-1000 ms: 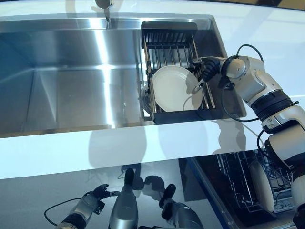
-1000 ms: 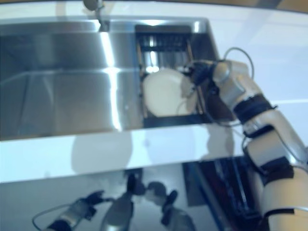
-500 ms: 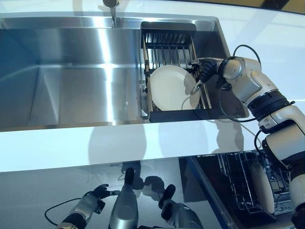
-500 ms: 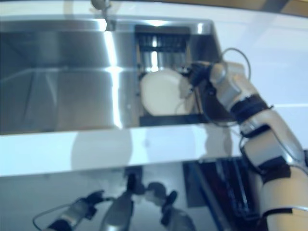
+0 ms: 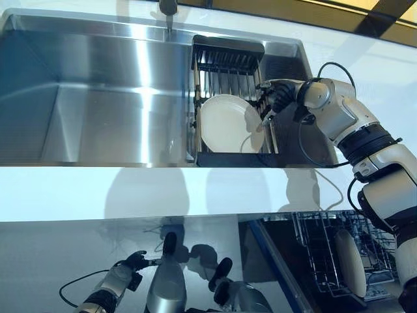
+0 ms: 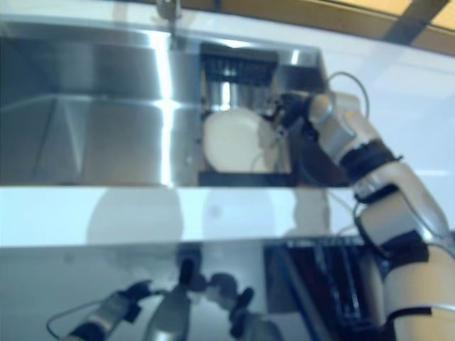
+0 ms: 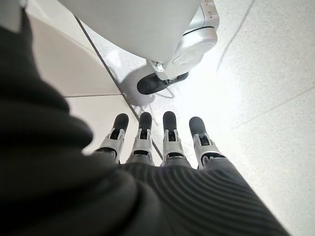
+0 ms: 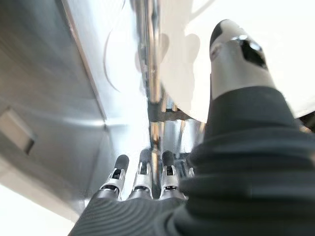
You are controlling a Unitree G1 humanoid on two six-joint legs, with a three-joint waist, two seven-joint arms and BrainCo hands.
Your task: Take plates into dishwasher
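Observation:
A white plate [image 5: 223, 124] lies flat in the black dish rack [image 5: 228, 55] at the right end of the steel sink [image 5: 98, 124]. My right hand [image 5: 273, 99] is at the plate's upper right rim. In the right wrist view its fingers [image 8: 142, 172] lie straight along a rack rail and its thumb [image 8: 236, 59] is over the plate's face [image 8: 280, 24]. Another white plate [image 5: 350, 264] stands in the open dishwasher's wire rack [image 5: 319, 251] at the lower right. My left hand [image 5: 124, 277] hangs low at the lower left, open and empty, over the floor.
A faucet [image 5: 168, 8] stands at the sink's back edge. The white counter's front strip [image 5: 130, 189] runs between the sink and the dishwasher below. The sink's right wall [image 5: 290, 62] is close behind my right hand.
The whole picture has shifted, so the camera has moved. My right hand stays at the plate's right rim and the plate still lies in the rack.

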